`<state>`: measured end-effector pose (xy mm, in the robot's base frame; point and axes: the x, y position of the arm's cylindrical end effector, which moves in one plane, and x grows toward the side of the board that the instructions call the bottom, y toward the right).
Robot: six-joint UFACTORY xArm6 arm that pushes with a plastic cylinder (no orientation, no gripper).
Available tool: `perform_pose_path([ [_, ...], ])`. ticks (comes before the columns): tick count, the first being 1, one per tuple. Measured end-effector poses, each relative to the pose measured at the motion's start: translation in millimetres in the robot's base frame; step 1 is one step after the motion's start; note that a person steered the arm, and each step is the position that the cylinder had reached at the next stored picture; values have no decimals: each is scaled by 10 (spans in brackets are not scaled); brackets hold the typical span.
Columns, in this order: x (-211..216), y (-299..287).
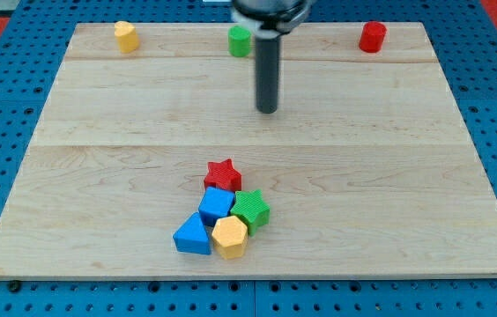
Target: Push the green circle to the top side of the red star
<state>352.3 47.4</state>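
The green circle point(240, 40) sits right by the top edge of the bench point(99, 176), far above the red star point(223, 174), with wide bare wood between the two. My tip point(268, 110) is moving, well below and a bit right of the green circle, not touching it; it is a bare rod with no jaws, and the round circle has no long side and points no way. Below the red star, a blue block point(216, 206), a green star point(252, 210), a blue triangle point(193, 236) and a yellow block point(230, 237) crowd together, close to the bench's bottom edge.
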Motion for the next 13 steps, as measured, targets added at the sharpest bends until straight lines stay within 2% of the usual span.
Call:
perform_pose_path([
  [1,-688,318],
  [3,-1535,78],
  [5,-913,-548],
  [7,-1441,-631],
  [8,-1552,-956],
  [10,-1141,-1847],
  [11,-797,-2125],
  [13,-317,-1588],
])
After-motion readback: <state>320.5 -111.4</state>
